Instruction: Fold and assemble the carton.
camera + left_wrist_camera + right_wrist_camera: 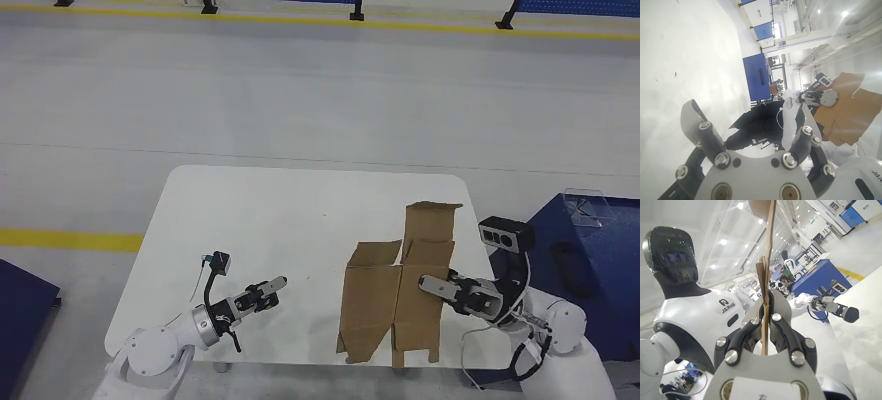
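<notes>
right gripper [765, 303] clamped on the flat carton [395, 300]; left gripper [746, 108] spread apart, nothing in it.
the right arm comes in from the near right corner of the table [250, 220] and pinches the carton's right edge, so its wrist view sees the cardboard edge-on between the fingers. the left arm lies low over the near left part of the table, pointing toward the carton and well apart from it. the table is white with rounded corners, on a pale grey floor [320, 90] crossed by a yellow line [60, 240]; a blue cabinet [590, 250] stands just right of it. the carton is over the near right part, brown and collapsed flat, with slit flaps at both ends and one flap [432, 220] jutting out at the far end.
</notes>
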Robot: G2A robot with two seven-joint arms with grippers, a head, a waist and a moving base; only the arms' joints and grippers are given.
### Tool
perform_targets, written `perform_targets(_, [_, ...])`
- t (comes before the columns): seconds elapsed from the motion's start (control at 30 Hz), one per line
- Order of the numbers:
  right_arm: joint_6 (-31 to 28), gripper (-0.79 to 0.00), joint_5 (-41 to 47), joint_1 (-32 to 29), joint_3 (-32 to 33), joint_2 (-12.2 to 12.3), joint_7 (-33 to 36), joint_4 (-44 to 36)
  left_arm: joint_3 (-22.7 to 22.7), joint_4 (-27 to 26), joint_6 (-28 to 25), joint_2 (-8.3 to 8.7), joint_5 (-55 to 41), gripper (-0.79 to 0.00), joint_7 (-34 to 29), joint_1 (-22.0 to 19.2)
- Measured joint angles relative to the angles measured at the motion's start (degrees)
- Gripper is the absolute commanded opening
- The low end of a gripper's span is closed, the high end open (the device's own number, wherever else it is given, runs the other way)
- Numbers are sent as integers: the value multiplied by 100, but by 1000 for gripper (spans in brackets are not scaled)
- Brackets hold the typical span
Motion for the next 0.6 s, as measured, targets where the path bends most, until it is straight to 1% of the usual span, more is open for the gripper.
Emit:
perform_targets(0.1, [-172,-785,-506,79,-68,-23,-489,-262,0,0,0,0,0,0,0,0])
perform_targets(0.23, [-142,-785,-910,285,-254,-52,-1050,-400,0,0,0,0,0,0,0,0])
perform_targets(0.4, [-164,-785,-1007,399,-374,-62,-1278,-468,0,0,0,0,0,0,0,0])
perform_targets(0.47, [38,-785,-745,435,-550,-62,-1131,-413,0,0,0,0,0,0,0,0])
perform_targets(0.5, [231,-785,-460,480,-661,-60,-963,-332,0,0,0,0,0,0,0,0])
perform_targets(0.57, [962,-785,574,680,-906,-49,-353,32,0,0,0,0,0,0,0,0])
perform_targets(0.6, [1519,-785,1270,835,-1052,-49,65,308,0,0,0,0,0,0,0,0])
